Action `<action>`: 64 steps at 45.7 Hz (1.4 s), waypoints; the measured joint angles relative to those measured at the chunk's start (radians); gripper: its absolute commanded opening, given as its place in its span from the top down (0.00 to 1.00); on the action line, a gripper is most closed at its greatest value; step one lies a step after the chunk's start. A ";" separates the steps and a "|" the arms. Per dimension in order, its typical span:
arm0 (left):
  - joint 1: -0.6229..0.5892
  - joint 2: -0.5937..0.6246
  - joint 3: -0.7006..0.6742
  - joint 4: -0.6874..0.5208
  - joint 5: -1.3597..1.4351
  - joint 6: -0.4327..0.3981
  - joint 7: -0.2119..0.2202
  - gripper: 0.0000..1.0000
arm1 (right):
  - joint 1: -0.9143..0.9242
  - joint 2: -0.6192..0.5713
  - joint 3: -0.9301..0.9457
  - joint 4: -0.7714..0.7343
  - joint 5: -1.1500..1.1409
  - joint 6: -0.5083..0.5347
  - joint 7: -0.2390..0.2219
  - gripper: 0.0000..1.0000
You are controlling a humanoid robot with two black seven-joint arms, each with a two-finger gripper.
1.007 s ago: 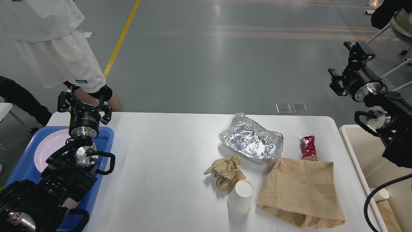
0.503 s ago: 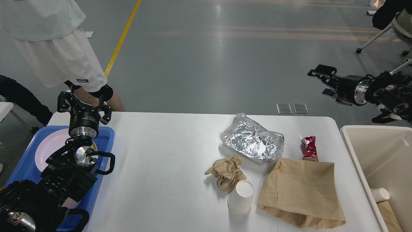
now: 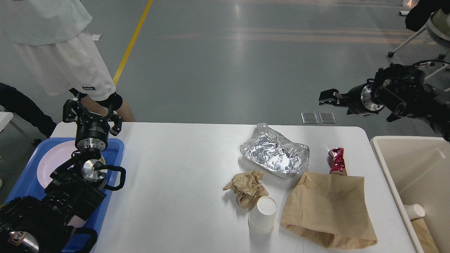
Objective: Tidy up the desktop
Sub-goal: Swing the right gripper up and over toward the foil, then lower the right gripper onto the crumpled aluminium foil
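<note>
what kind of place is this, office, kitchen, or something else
Most likely a robot lab or test hall, not a kitchen: a wide grey polished floor with a yellow line painted on it, a person standing by, and staged litter on the desktop between a blue tray and a cream bin.

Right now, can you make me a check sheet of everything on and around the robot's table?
Surface: white desktop, bare on its left half.
Job's things: foil tray, crumpled brown paper, white paper cup upside down, flat brown paper bag, crushed red can at the bag's far edge.
Clutter: pink plate in blue tray; cream bin holds a cup and brown paper.
Grippers: left gripper fingers open above the blue tray, empty; right gripper raised beyond the table's far right corner, empty, fingers too dark to judge open or closed.
Cables: black loop on left arm.
Surroundings: person in white shorts, yellow floor line.
</note>
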 measured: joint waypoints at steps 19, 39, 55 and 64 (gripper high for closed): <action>0.000 0.000 0.000 0.000 0.000 0.000 0.000 0.04 | 0.134 0.014 -0.053 0.201 0.013 0.078 -0.001 0.00; 0.000 0.000 0.000 0.000 0.000 0.000 0.001 0.04 | 0.465 -0.093 -0.156 0.461 0.019 0.412 0.005 0.00; 0.000 0.000 0.000 0.000 0.000 0.000 0.000 0.04 | 0.297 -0.131 -0.011 0.357 0.060 0.414 -0.004 0.00; 0.000 0.000 0.000 0.000 0.000 0.000 0.000 0.04 | 0.276 -0.115 -0.009 0.343 0.059 0.414 -0.007 0.00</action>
